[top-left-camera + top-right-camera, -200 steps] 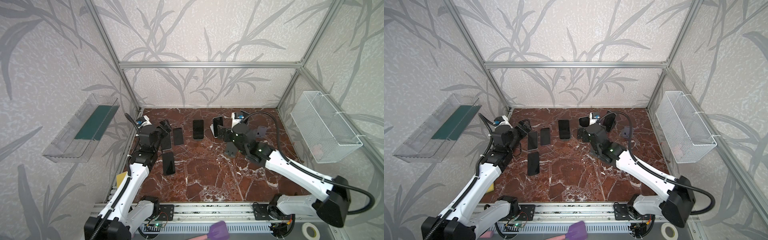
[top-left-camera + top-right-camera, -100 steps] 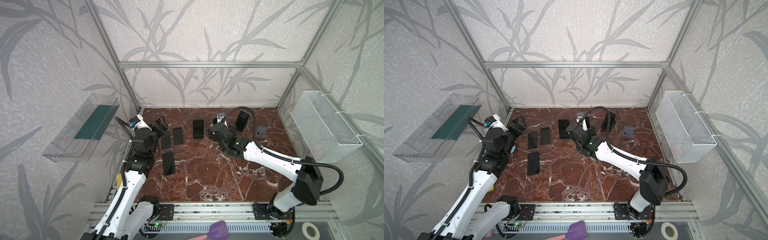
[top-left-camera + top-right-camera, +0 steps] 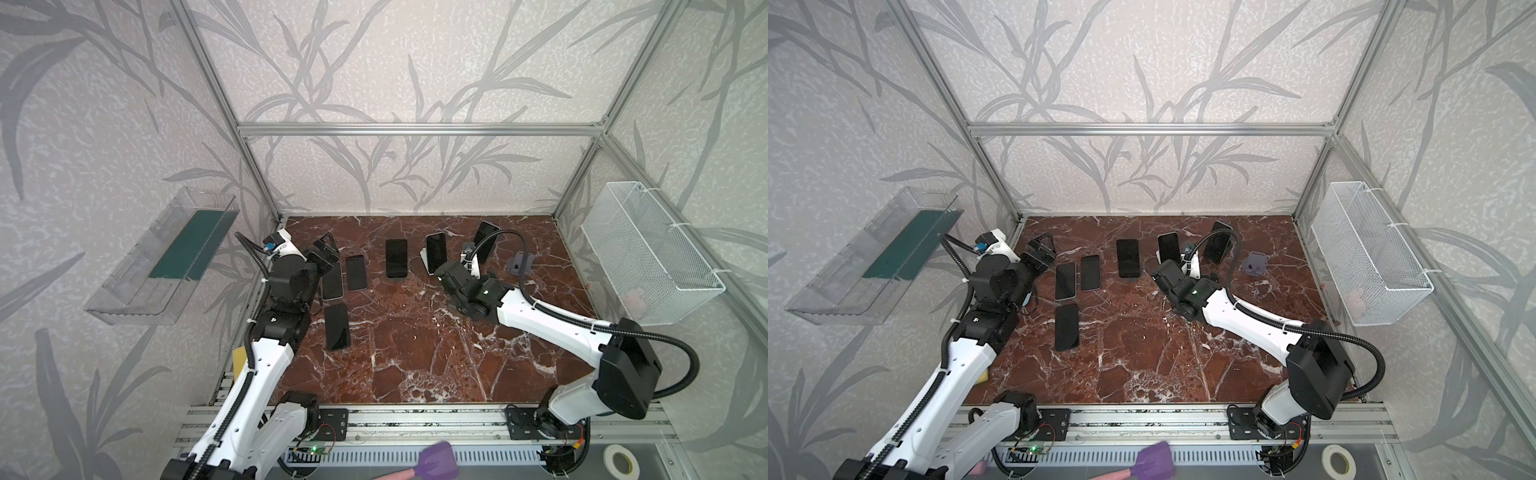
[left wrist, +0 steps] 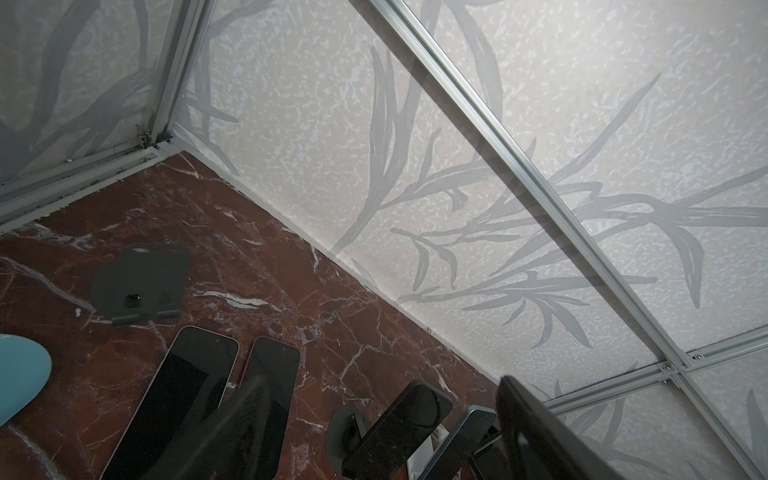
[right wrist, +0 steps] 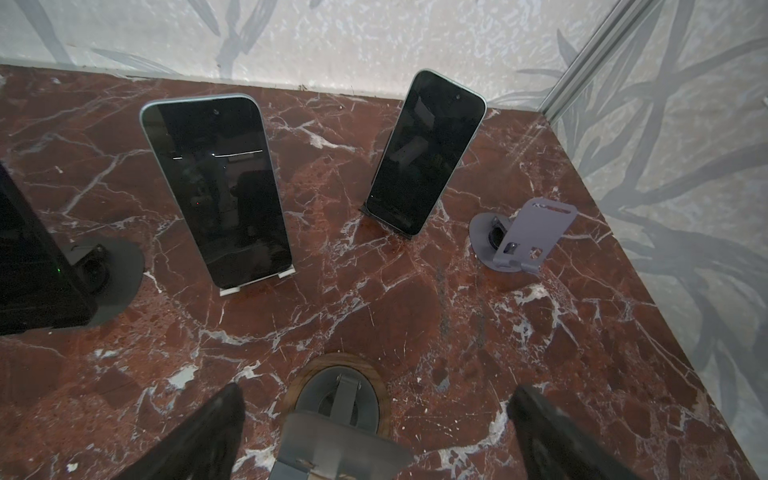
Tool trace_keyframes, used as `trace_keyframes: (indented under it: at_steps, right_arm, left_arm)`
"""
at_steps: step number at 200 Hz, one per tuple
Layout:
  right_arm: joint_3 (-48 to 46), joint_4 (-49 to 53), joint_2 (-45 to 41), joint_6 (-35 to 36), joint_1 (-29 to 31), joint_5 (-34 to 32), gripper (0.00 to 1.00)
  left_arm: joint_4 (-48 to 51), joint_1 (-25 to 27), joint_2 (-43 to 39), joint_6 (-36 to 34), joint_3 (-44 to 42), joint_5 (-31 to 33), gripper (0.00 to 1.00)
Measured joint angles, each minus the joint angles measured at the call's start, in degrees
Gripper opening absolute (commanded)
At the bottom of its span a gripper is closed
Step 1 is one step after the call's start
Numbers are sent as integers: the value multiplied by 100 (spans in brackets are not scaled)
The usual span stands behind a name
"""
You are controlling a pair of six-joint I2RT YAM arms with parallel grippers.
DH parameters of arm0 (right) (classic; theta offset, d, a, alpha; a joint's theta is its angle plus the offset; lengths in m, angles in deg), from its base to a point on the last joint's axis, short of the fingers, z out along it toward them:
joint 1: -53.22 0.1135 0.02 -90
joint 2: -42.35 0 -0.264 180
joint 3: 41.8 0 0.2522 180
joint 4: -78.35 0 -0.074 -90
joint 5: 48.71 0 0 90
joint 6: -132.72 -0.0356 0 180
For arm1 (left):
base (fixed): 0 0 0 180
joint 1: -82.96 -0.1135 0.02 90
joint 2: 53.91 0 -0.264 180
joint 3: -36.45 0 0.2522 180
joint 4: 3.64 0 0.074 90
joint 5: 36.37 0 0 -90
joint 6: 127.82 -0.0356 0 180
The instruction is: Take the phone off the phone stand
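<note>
Two dark phones lean on stands at the back: one (image 3: 435, 251) (image 5: 216, 187) on a white phone stand (image 5: 257, 282), another (image 3: 485, 241) (image 5: 428, 149) on a dark one. A third black phone (image 5: 25, 249) stands on a round dark base (image 5: 112, 270). My right gripper (image 3: 468, 277) (image 5: 376, 392) is open just short of them. Its fingers (image 5: 199, 436) straddle an empty grey stand (image 5: 336, 415) without touching it. My left gripper (image 3: 324, 251) (image 4: 386, 436) hovers open at the back left, holding nothing.
Three phones (image 3: 336, 326) lie flat on the marble near the left arm (image 3: 332, 280) (image 3: 356, 272). An empty grey stand (image 3: 519, 264) (image 5: 523, 237) sits at the back right, an empty dark one (image 4: 137, 286) at the back left. A wire basket (image 3: 648, 253) hangs on the right wall.
The right arm has swung and resettled, its gripper still wide open in front of the standing phones. The left arm has only shifted slightly.
</note>
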Motion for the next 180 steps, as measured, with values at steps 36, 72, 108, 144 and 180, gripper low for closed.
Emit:
trace_keyframes:
  at_steps: [36,72,108,144,180]
  right_arm:
    - [-129,-63,170,-168,-63,199,99]
    - [-531,-286,190,-590,-74,229,99]
    - [-979,-695,188,-798,-76,271,99]
    - [-1287,-1161,7,-793,-184,428,97]
    - [-1462,-1451,-83,-981,-245,673,96]
  left_arm:
    - [-2,0,2,20,0,-90,86]
    - [-2,0,92,81,0,-173,86]
    - [-2,0,166,131,0,-280,86]
    - [-7,0,208,223,0,-380,86]
    - [-7,0,238,262,0,-433,86]
